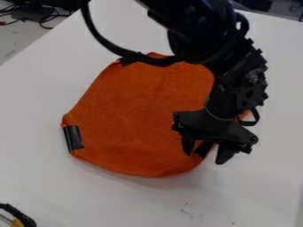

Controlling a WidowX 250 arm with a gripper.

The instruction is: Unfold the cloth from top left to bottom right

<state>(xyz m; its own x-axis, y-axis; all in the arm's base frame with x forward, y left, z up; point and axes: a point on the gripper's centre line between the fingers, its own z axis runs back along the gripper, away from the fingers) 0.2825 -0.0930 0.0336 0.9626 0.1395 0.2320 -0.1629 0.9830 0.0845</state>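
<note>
The gripper [204,157] hangs over the lower right edge of the orange cloth [136,111], its two fingers apart. One finger is over the cloth and the other lies past its edge, over the white table. Between them shows a black strip [203,150] at the cloth's lower right; whether the fingers touch it I cannot tell. Another black strip [72,137] marks the cloth's left corner. The cloth lies mostly flat with a rounded outline, and the arm hides part of its right side.
The white table [47,177] extends around the cloth. A dark object with a yellow part [17,221] is at the lower left corner. Black cables [29,15] lie beyond the table at the upper left, and the arm covers the upper right.
</note>
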